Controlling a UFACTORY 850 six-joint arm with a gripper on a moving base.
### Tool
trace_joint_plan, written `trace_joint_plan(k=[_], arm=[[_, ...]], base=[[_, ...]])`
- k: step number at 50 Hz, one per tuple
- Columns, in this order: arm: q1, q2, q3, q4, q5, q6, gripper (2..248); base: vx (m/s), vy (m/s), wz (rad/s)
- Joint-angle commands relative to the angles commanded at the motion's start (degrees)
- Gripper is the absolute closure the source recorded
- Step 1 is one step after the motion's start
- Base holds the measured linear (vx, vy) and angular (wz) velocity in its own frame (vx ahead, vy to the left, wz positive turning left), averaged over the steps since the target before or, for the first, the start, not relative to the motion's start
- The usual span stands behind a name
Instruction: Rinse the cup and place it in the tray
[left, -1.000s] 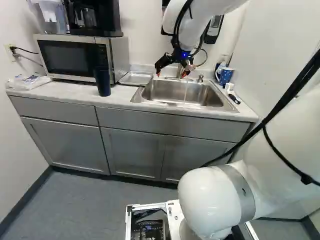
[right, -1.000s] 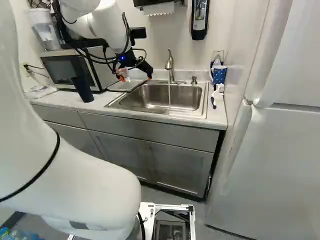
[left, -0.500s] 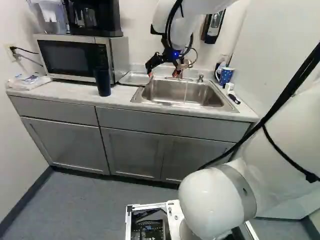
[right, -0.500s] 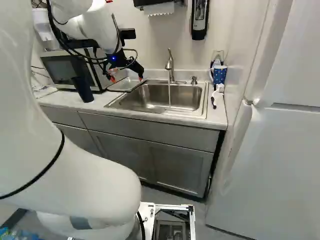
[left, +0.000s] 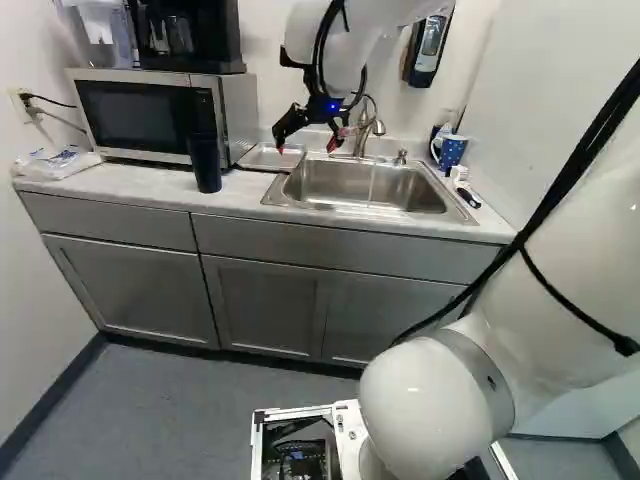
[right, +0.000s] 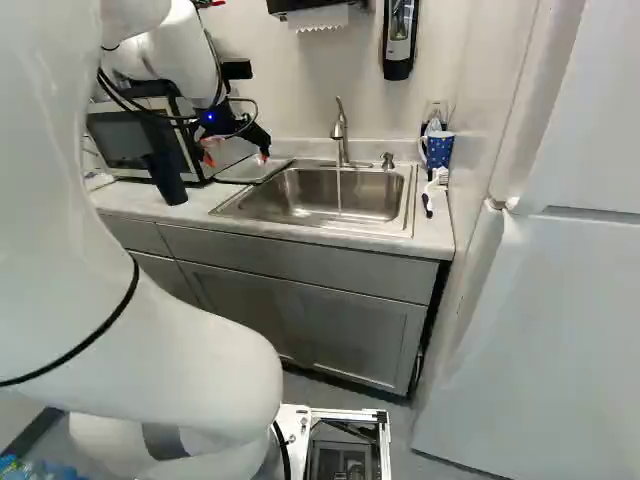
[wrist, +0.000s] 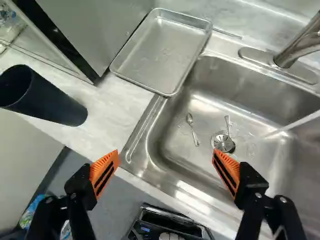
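My gripper (left: 306, 142) hangs over the left end of the sink in the left base view, above the counter's height. In the wrist view the gripper (wrist: 165, 162) stands wide open with nothing between its orange-padded fingers. A dark, tall cup (wrist: 50, 100) stands on the counter beyond one finger, apart from it; the left base view shows the same cup (left: 205, 163) upright before the microwave. The shallow metal tray (wrist: 159, 52) lies between microwave and sink, ahead of the gripper, with no cup in it. A thin water stream (wrist: 300, 122) runs from the faucet (right: 340, 130).
Two spoons lie in the sink basin (wrist: 200, 95) near its drain. The microwave (left: 150, 115) flanks the tray. A blue dotted mug (right: 438, 150) and a brush (right: 430, 195) stand or lie right of the sink. A soap dispenser (right: 398, 40) hangs on the wall.
The arm has swung left in both base views, carrying the open, empty gripper from above the sink toward the tray and the cup. Base, cup and tray have stayed put.
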Motion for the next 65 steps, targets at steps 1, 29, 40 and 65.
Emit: trace_joint_plan(k=[1,29,40,65], arm=[[0.2,-0.1,-0.1,0.0,0.0,0.0,3],[5.8,-2.6,-2.4,0.0,0.0,0.0,3],[8.0,-3.6,-3.4,0.0,0.0,0.0,3],[12.9,-6.0,-5.7,0.0,0.0,0.0,3]], base=[[0.000,0.000,0.000],[0.000,0.000,0.000],[0.000,0.000,0.000],[0.000,0.000,0.000]])
